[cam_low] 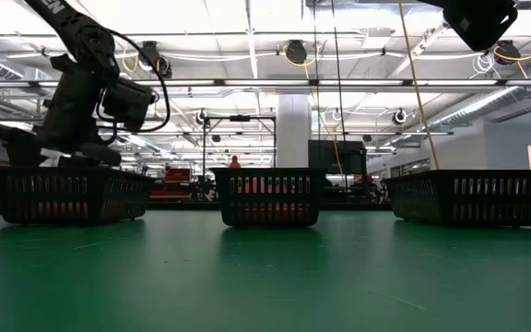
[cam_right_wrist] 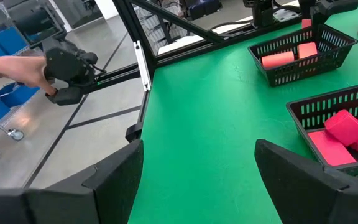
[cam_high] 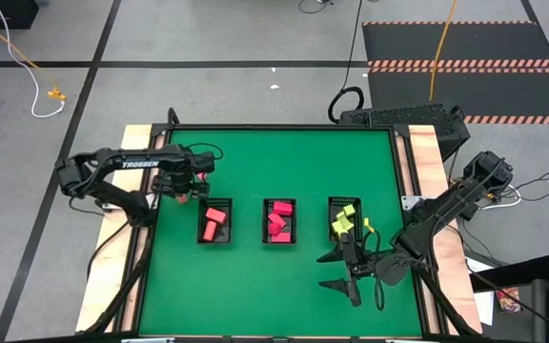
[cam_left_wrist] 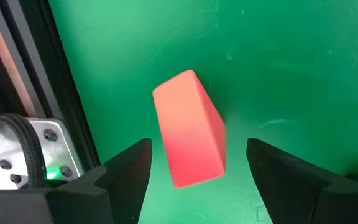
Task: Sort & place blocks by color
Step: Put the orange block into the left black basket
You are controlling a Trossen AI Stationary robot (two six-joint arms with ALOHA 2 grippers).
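Note:
A salmon-red block lies on the green mat near the table's left edge. My left gripper points down over it, open, one finger on either side and a gap to each. In the high view this gripper stands just left of the left basket, which holds salmon-red blocks. The middle basket holds pink-red blocks and the right basket yellow-green ones. My right gripper waits open near the front edge, below the right basket, with nothing between its fingers.
The three black mesh baskets stand in a row across the mat. A black frame rail and the wooden table edge run close beside the left gripper. Beyond the table's front edge, a person's hand holds a dark device.

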